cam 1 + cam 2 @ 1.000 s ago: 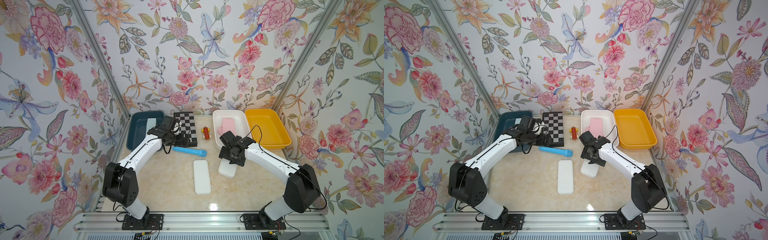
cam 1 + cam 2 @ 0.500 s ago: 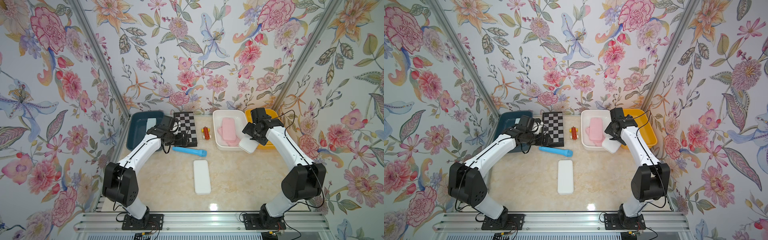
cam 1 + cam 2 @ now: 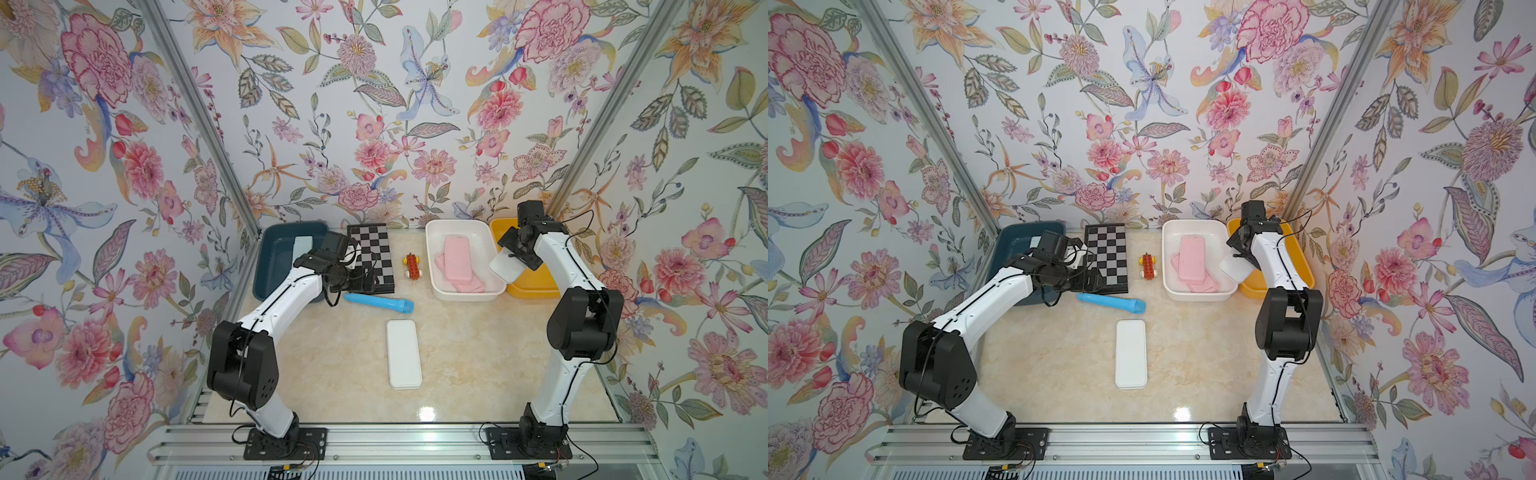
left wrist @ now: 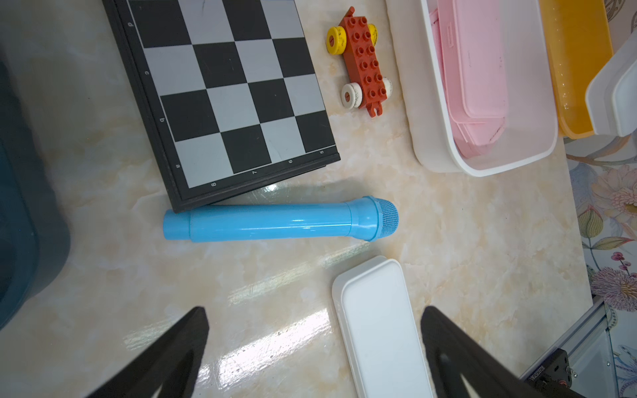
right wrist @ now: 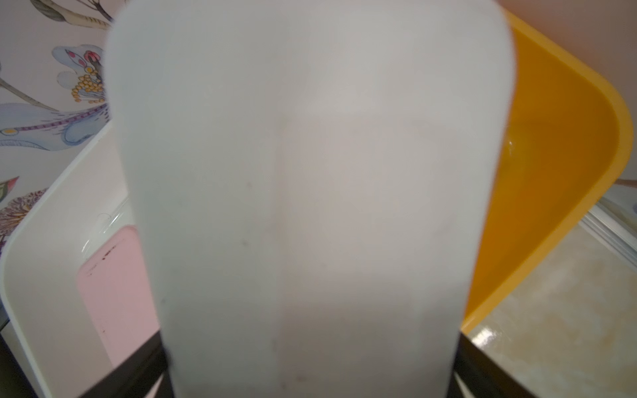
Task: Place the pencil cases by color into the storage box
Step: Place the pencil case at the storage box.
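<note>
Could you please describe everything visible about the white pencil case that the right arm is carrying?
The white pencil case is a flat, oblong, round-cornered case of smooth, matte-looking plastic. It is lifted off the table and tilted, clamped between the right gripper jaws at one end. It hangs over the border between the white tray and the yellow tray.

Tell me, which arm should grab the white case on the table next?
Left. Its gripper is open and empty above the near edge of the chessboard, while the right gripper holds another case by the yellow tray.
</note>
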`<state>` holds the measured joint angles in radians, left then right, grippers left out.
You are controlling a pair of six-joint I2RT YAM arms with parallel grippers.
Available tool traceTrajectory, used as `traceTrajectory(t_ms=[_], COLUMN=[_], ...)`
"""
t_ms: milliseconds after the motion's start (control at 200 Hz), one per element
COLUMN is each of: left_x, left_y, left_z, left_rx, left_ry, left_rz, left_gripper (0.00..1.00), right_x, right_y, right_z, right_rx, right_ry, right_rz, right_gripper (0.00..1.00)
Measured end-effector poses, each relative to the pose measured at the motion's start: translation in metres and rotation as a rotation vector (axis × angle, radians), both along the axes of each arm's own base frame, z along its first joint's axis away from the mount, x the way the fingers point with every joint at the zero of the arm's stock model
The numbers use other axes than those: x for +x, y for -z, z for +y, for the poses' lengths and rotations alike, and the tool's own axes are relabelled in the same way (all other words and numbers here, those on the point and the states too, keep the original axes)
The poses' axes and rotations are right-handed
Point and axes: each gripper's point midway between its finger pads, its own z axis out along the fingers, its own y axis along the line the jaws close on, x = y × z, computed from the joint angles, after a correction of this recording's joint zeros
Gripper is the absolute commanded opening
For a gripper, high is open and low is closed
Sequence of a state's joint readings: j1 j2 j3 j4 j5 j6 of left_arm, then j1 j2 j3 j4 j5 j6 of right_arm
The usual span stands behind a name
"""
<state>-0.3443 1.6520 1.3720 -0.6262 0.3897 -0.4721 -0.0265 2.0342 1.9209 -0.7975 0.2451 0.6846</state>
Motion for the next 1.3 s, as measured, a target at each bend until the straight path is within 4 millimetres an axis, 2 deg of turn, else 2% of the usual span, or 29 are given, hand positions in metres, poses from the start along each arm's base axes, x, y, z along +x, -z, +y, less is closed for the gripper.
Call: traceTrajectory(t_ms=[120,290,385,565,695,1015,1300], left_x=[0.002,0.004,0.007,0.01,0.011,0.01,0.01], left_y=[0.007,0.013,0.015,0.022,0.026,0.028,0.028], left_z=[0.002,0.005,0.01,0.016,0.017,0.015,0.015], left_rx=[0.005,-0.006,-0.014,-0.025,-0.029,-0.043,-0.043], left_ry=[-0.007,-0.011,-0.023,-0.037,-0.038,-0.035,-0.035], left_rz=[0.016,0.037,0.048,0.07,0.083,0.098,0.098], left_gripper=[0.98,0.98,0.98,0.99,0.98,0.98,0.98], right_x=[0.029,0.047,0.048,0.038,0.032,0.028,0.027], right_y=[-0.013,-0.025,-0.024,0.002,0.023,0.034,0.085], right_z=[-0.026,-0.055,-0.068,-0.089,-0.094,-0.093,-0.09], right_rx=[-0.004,-0.023,-0.014,-0.002,-0.002,-0.012,0.021], right_ry=[-0.021,-0.112,-0.163,-0.223,-0.254,-0.3,-0.31], right_rz=[-0.027,-0.021,-0.012,0.073,0.137,0.181,0.275], right_gripper=[0.9,0.91,0.91,0.91,0.91,0.91,0.91])
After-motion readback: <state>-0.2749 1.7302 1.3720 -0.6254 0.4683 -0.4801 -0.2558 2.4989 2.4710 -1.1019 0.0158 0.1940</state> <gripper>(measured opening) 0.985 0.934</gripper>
